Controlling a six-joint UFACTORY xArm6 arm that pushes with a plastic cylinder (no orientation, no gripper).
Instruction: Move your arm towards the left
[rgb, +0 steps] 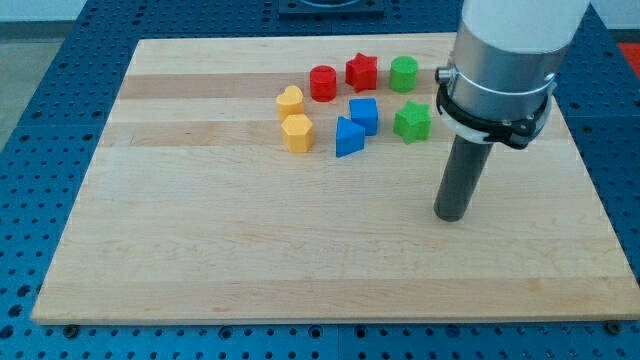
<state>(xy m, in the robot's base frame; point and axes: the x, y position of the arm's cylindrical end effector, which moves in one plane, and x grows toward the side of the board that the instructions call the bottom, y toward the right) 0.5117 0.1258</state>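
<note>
Rod tip on bare desk, blocks grouped up and to its left.

My tip rests on the wooden desk; it ends in a plain rod, with no jaws to stand apart or together. Nearest, toward the view's top-left, sits the green star block; farther left lie the blue cube, blue wedge, two yellow blocks, red cylinder, red star and green cylinder.

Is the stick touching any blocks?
No. My tip is apart from all blocks, with bare wood around it. The nearest, the green star, sits toward the view's top.
</note>
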